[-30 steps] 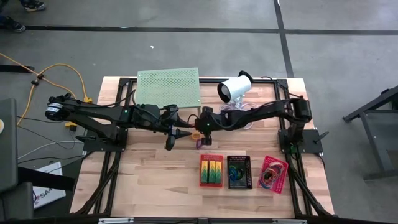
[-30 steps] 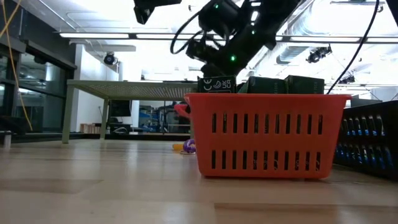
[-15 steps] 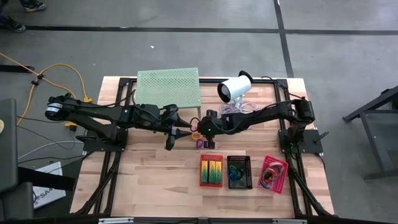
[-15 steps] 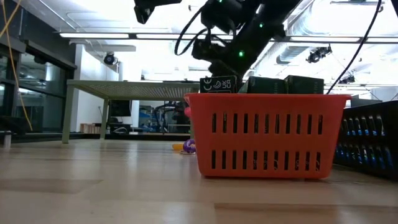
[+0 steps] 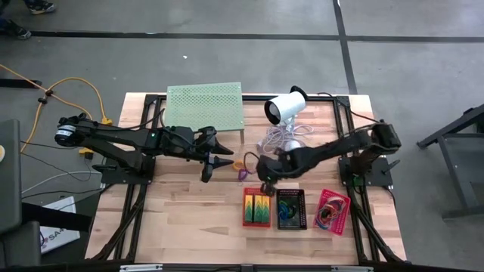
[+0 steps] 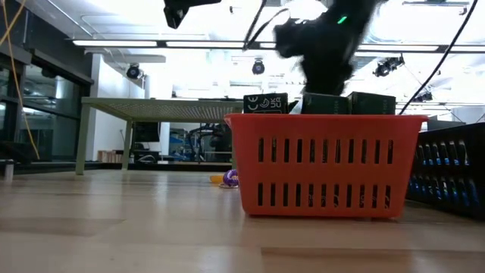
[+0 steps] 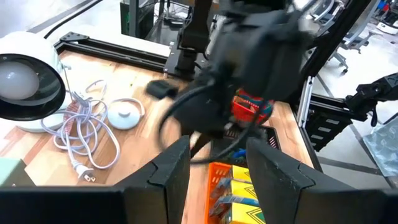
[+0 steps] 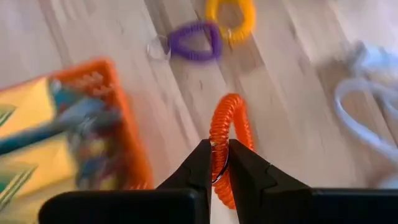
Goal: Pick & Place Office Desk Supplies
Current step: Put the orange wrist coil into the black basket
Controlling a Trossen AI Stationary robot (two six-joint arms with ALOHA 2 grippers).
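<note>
Along the front edge of the desk (image 5: pixel 189 219) three baskets are lined up: red basket (image 5: pixel 256 206) holding green packs (image 5: pixel 257 204), black basket (image 5: pixel 290 208), pink basket (image 5: pixel 333 208). Just behind the red and black baskets the right gripper (image 8: pixel 219 163) is seen, fingers closed on an orange coil loop (image 8: pixel 227 144) hung below them, presumably for dropping into a basket. Farther back, purple loop (image 8: pixel 194 42) and yellow loop (image 8: pixel 232 15) lie on the desk. The left gripper (image 5: pixel 219 161) is held nearby, fingers spread, empty, seemingly waiting.
</note>
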